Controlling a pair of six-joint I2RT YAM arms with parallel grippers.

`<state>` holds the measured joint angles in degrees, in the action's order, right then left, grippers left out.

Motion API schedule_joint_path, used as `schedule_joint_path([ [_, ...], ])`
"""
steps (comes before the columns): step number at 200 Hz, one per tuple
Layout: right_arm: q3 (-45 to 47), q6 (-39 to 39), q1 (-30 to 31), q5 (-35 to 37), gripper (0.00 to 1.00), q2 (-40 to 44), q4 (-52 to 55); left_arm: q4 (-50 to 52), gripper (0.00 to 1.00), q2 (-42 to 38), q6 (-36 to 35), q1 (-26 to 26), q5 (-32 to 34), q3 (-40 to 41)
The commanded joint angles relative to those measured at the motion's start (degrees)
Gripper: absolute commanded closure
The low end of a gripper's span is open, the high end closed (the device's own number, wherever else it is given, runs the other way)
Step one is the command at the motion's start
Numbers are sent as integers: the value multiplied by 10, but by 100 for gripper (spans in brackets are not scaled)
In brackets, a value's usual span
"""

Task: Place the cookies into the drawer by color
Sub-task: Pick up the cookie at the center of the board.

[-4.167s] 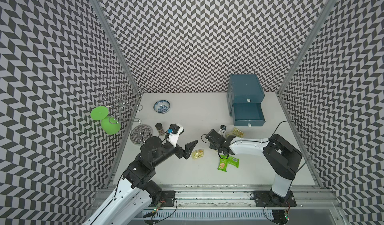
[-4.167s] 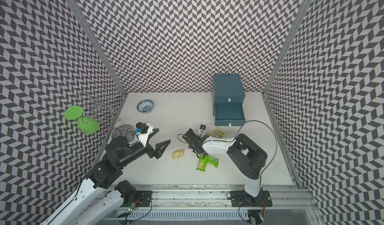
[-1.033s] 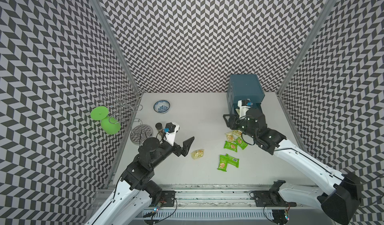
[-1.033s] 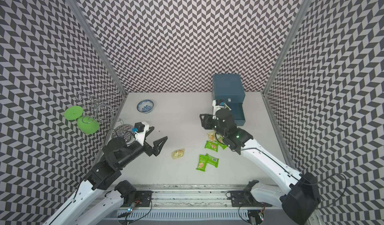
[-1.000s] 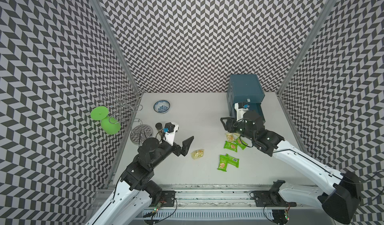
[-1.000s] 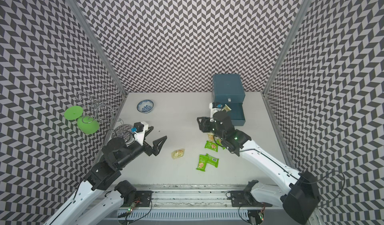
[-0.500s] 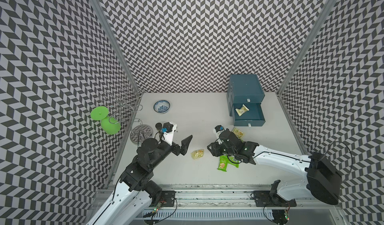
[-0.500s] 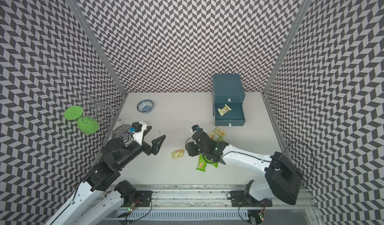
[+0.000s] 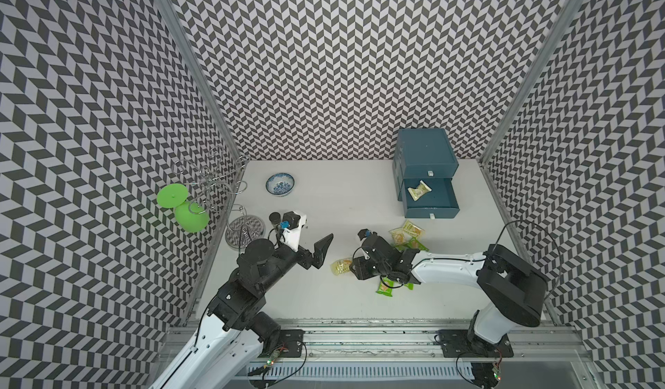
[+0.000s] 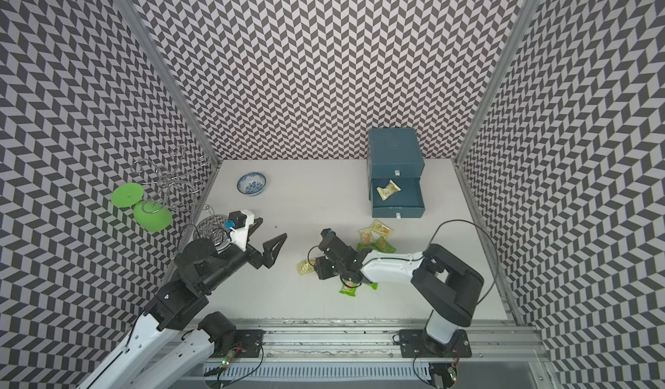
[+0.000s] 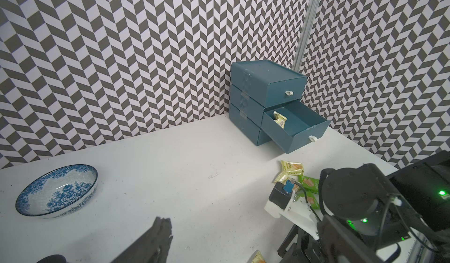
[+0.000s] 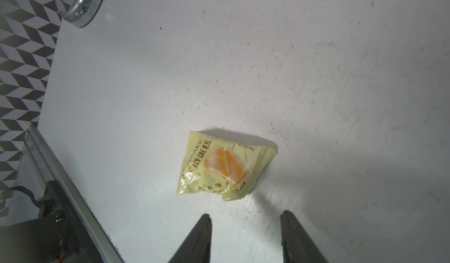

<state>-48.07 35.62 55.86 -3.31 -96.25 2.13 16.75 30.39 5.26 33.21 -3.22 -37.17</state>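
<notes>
The cookies are foil packets. One pale yellow packet (image 12: pixel 224 169) lies alone on the table, just ahead of my right gripper (image 12: pixel 245 215), which is open and empty. In both top views this gripper (image 9: pixel 352 267) sits low beside that packet (image 9: pixel 342 265). A second yellow packet (image 9: pixel 419 190) lies in the pulled-out middle drawer (image 9: pixel 431 211) of the teal drawer unit (image 11: pixel 265 79). More yellow packets (image 9: pixel 406 230) and green ones (image 9: pixel 387 287) lie by the right arm. My left gripper (image 10: pixel 268 231) hovers wide open, holding nothing, left of the lone packet.
A blue-and-white bowl (image 9: pixel 280 184) stands at the back left. A wire stand (image 9: pixel 207 175) with green discs (image 9: pixel 172 196) and a round metal base (image 9: pixel 244 227) occupies the left edge, with a small dark jar (image 9: pixel 274 218) next to it. Patterned walls close three sides.
My right arm came back from the open drawer to the lone yellow packet, leaving a yellow packet in the drawer. Its jaws widened slightly. The left arm barely moved.
</notes>
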Motion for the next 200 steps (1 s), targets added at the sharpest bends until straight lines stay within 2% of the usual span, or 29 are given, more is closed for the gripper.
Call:
schedule_joint_path([
  [1,-16,11,4,3,54,-15,-48,2,1,2,2,-4,3,2],
  [64,-39,18,4,-7,68,-62,-60,3,0,3,2,-3,4,2],
  [102,-30,20,4,-1,73,-63,-59,2,0,2,2,-3,5,2],
  [149,-23,13,5,20,87,-58,-46,2,0,3,2,-4,6,2],
  [200,-20,7,5,44,96,-33,-34,2,0,4,3,-4,3,2],
])
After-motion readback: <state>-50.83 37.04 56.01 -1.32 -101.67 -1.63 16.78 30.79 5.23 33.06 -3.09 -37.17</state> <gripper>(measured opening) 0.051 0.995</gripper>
